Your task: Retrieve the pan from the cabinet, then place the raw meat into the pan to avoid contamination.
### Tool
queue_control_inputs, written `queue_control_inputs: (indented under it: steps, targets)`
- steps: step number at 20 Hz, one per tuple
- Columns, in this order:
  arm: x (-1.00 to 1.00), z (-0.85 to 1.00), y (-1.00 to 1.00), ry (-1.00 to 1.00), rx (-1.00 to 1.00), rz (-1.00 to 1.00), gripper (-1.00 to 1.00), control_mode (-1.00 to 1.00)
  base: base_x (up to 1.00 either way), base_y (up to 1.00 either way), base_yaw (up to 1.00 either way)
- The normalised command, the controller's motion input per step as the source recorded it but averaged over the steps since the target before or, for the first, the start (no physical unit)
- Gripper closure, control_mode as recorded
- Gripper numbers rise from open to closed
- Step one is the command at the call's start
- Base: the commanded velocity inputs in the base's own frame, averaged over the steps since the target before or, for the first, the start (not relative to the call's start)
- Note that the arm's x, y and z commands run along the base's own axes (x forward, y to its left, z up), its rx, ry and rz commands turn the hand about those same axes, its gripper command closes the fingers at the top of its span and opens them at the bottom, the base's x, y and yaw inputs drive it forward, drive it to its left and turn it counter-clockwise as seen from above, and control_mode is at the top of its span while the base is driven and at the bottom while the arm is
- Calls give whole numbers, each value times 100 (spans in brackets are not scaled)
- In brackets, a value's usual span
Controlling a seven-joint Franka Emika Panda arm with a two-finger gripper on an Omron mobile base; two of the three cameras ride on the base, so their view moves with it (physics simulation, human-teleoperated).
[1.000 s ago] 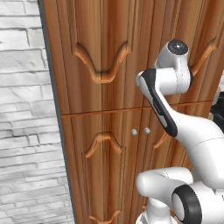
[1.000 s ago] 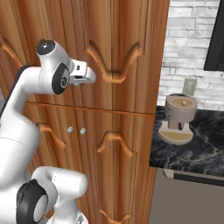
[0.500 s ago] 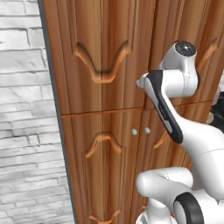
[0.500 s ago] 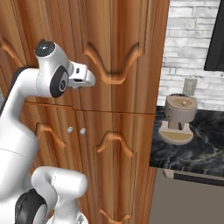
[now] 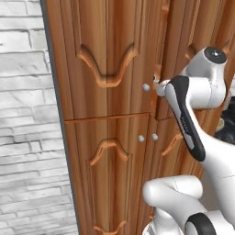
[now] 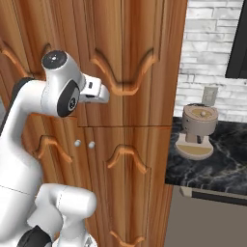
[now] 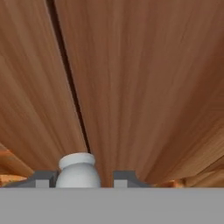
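1. Left base view. The cabinet (image 5: 105, 114) stands beside a white brick wall (image 5: 23, 114) at left. Its doors carry carved wavy panels. A silver upper knob (image 5: 146, 87) sits just left of the arm's wrist, and two lower knobs (image 5: 147, 137) sit close together below the rail. The upper right door (image 5: 193, 41) stands slightly proud of the left one along its inner edge. The gripper (image 5: 158, 87) is at that edge, mostly hidden by the arm, so the state of its fingers cannot be told here.

2. Right base view. The arm reaches from the lower left, its white hand pressed toward the cabinet (image 6: 144, 72) near the carved panel; the fingertips are hidden. A beige coffee machine (image 6: 198, 130) stands on a dark marbled counter (image 6: 217, 164) to the right, before a brick wall.

3. Hand view. Two door faces meet at a dark seam (image 7: 70, 87). A round silver knob (image 7: 78, 171) lies between the two dark fingers (image 7: 124, 177), touching the left one, with a gap to the right one. The jaws bracket the knob without fully clamping it.
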Motion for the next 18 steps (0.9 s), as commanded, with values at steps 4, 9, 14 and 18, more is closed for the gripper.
queue_control_inputs:
  steps: [4, 9, 14, 18]
  targets:
    - [-47, 0, -55, 0, 5, 0, 100, -100, 0, 0, 0]
    - [-56, 0, -58, 0, 6, 0, 100, -100, 0, 0, 0]
    - [-63, 0, -64, 0, 8, 0, 100, -100, 0, 0, 0]
    - [-64, 0, -65, 0, 9, 0, 100, -100, 0, 0, 0]
